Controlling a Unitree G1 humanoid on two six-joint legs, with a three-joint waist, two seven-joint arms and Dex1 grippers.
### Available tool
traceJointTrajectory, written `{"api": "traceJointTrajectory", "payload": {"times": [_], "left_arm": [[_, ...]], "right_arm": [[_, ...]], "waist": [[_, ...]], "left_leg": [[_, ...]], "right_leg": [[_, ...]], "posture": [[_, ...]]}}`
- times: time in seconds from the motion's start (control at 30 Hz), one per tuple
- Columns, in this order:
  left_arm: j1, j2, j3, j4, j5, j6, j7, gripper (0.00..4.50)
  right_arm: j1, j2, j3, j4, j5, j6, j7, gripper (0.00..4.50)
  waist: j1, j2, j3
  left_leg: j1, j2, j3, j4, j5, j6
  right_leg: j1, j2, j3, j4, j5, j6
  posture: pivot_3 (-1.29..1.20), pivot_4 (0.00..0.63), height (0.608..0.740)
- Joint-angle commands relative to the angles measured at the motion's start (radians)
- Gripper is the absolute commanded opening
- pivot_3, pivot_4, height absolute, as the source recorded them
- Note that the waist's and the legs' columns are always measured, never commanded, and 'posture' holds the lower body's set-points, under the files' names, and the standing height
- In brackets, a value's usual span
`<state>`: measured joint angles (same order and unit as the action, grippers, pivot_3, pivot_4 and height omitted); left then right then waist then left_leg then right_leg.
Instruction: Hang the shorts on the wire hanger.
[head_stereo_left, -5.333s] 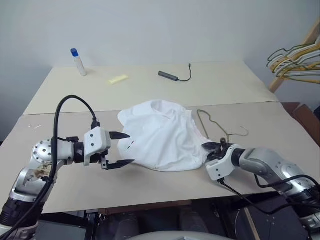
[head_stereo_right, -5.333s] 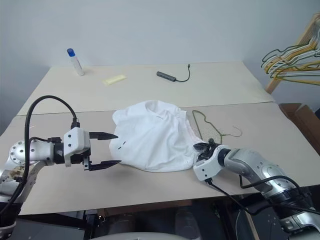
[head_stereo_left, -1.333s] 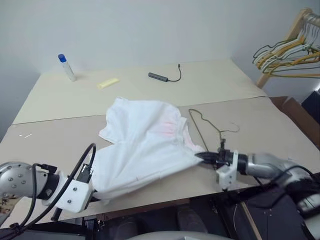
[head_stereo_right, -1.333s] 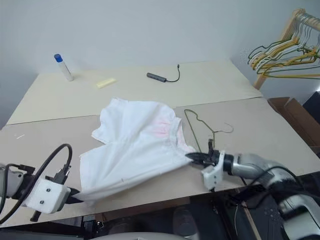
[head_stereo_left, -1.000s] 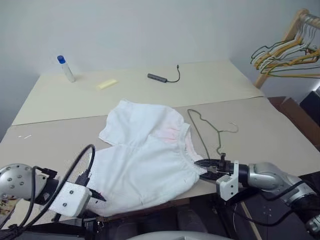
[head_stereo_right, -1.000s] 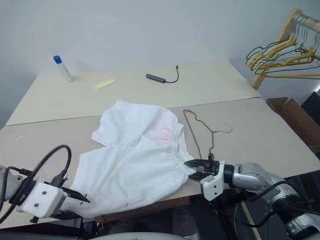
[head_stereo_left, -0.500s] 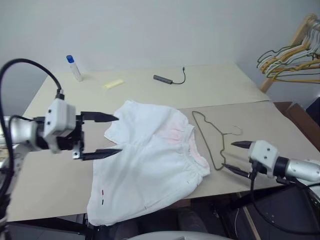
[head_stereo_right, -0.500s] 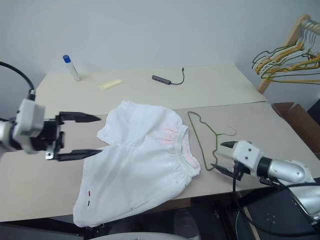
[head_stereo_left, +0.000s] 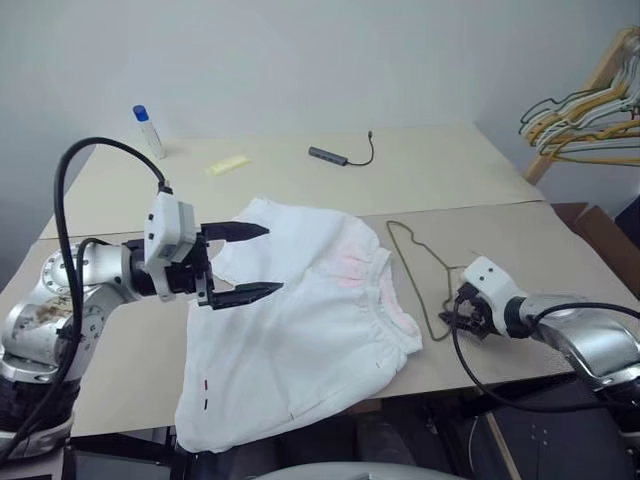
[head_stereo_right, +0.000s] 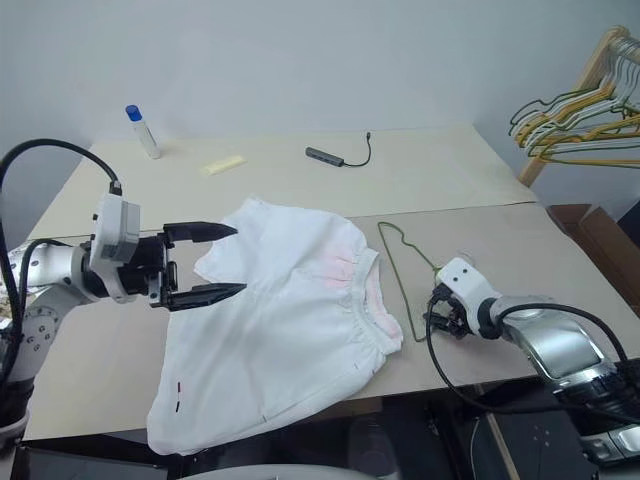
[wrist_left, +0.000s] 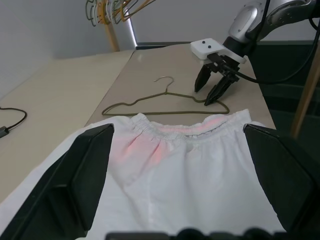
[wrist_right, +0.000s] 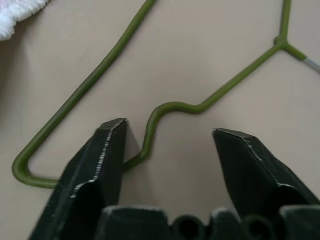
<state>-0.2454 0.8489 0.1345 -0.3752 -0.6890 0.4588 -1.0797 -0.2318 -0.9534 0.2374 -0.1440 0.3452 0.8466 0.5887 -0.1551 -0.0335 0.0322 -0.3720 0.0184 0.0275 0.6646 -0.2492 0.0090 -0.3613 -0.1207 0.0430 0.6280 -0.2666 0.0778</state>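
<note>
Since half a second back, your right pincer (wrist_right: 167, 150) has come down onto the wire hanger (head_stereo_left: 420, 262) and narrowed to a part-open gap, its tips straddling the bend near the hanger's lower corner, nothing gripped yet; your left pincer (head_stereo_left: 243, 262) has swung in over the shorts (head_stereo_left: 300, 330), spread wide and empty. Shorts lie flat on the worktop (head_stereo_left: 300, 175) with one leg draped over the near edge, hanger just beside the pink waistband. Risk as you close: thin wire lying flat may skid or pivot out, or tips jam against the worktop; overhanging leg could drag the shorts off.
</note>
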Motion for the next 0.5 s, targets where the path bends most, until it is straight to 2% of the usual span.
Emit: {"api": "traceJointTrajectory", "payload": {"times": [0.03,0.23,0.33,0.47,0.5], "left_arm": [[-0.021,-0.008,0.009,0.0,0.022,-0.022,0.01,4.5],[-0.056,-0.044,-0.002,0.021,0.054,-0.026,0.038,4.5],[-0.088,-0.071,-0.019,0.049,0.087,-0.039,0.055,4.5],[-0.175,-0.154,-0.045,0.101,0.132,-0.027,0.16,4.5],[-0.203,-0.174,-0.048,0.12,0.141,-0.024,0.184,4.5]], "right_arm": [[-0.007,0.014,0.006,0.04,-0.061,0.084,-0.025,1.94],[-0.022,0.034,-0.062,0.076,-0.108,0.083,-0.05,0.01],[-0.02,0.011,-0.083,0.078,-0.157,0.0,-0.046,0.01],[-0.003,-0.051,-0.097,0.084,-0.336,-0.256,-0.134,0.01],[-0.006,-0.07,-0.098,0.096,-0.4,-0.383,-0.189,0.01]], "waist": [[0.001,-0.003,-0.002],[0.011,-0.007,-0.005],[0.012,-0.006,-0.004],[0.009,-0.004,-0.004],[0.002,-0.004,-0.004]], "left_leg": [[0.0,0.0,0.0,0.0,0.0,0.0],[0.001,0.0,0.0,0.003,0.0,0.0],[0.0,-0.001,0.001,0.003,0.0,0.0],[-0.006,-0.001,0.001,0.003,-0.001,0.0],[-0.007,-0.001,0.001,0.003,-0.001,0.0]], "right_leg": [[0.0,0.0,0.0,0.0,0.0,0.0],[0.004,0.0,-0.002,-0.002,0.0,0.0],[0.004,0.0,-0.003,-0.002,0.0,0.0],[-0.002,0.0,-0.002,-0.001,0.001,0.001],[-0.003,0.0,-0.001,-0.001,0.001,0.001]], "posture": [[-0.19,0.0,0.74],[-0.19,0.0,0.74],[-0.2,0.0,0.74],[-0.21,0.0,0.74],[-0.22,0.0,0.74]]}}
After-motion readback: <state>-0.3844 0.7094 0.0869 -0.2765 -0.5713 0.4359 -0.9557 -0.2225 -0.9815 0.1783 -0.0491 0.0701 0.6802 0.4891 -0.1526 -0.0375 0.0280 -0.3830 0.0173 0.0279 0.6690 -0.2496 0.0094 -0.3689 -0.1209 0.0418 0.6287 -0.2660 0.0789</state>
